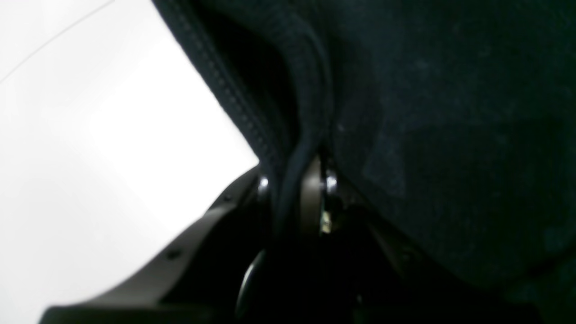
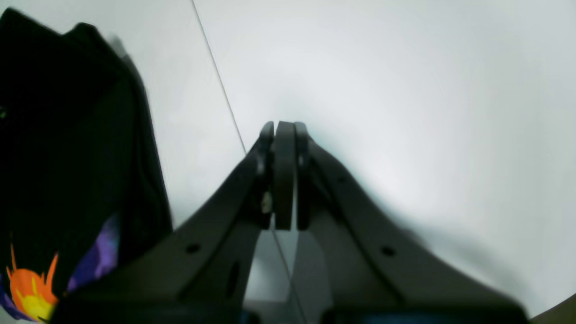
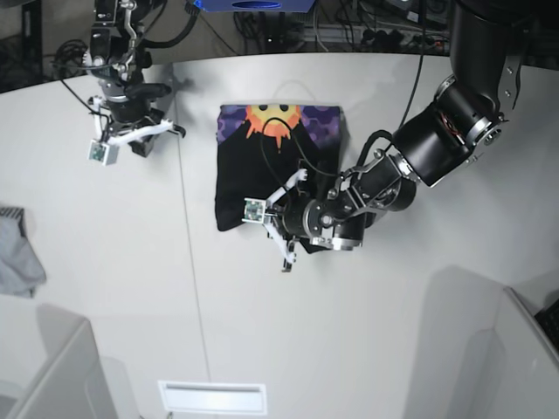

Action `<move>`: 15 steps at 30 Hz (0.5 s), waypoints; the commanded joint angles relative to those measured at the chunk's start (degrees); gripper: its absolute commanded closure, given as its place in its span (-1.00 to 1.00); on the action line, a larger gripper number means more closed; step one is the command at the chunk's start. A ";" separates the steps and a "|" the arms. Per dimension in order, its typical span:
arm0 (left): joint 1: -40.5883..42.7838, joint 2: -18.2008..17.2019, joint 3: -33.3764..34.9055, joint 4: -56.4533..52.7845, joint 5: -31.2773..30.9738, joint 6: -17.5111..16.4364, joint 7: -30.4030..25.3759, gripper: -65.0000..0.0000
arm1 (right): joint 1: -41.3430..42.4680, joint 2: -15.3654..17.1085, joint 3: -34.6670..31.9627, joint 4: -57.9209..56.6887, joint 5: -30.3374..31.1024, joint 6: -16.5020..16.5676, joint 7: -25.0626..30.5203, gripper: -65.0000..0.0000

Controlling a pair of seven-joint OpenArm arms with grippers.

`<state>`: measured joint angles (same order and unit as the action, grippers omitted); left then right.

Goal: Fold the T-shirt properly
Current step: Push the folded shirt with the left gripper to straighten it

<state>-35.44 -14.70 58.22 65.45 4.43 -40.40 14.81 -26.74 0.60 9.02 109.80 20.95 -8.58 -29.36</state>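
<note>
Item, nearest you: the left gripper [image 1: 294, 180], at the near edge of the T-shirt [image 3: 275, 170]. Its jaws are pinching together on a ribbed, stitched hem of black cloth, as the left wrist view is showing you.

Item, the T-shirt itself: it is lying partly folded on the white tabletop [image 3: 367, 340], near the middle, sun print [image 3: 276, 120] showing at the shirt's far end.

Item, beyond and to the side of the T-shirt: the right gripper [image 2: 284, 130] is hovering well apart from the cloth, jaws pressed together on nothing.

Item, off at the tabletop's edge, far from the T-shirt: a small grey cloth [image 3: 17, 253].

Risk: you are holding the shirt by one narrow pinch only. If you are lifting quickly, the hem may be slipping out, or the whole stack dragging and undoing its fold, since nothing is pinning the far end.
</note>
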 commanded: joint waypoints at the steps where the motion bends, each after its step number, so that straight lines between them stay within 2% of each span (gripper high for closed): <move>1: -1.79 -0.03 -0.41 0.00 -0.34 0.40 -0.61 1.00 | -0.29 0.06 0.17 0.84 0.02 0.10 1.28 1.00; 15: -2.93 0.50 -0.59 -0.35 -0.25 0.40 -0.52 1.00 | -0.29 -0.03 0.08 0.84 0.02 0.10 1.28 1.00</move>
<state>-36.29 -14.46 58.19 64.47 4.27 -40.58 14.63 -27.20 0.58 9.02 109.80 20.95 -8.58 -29.36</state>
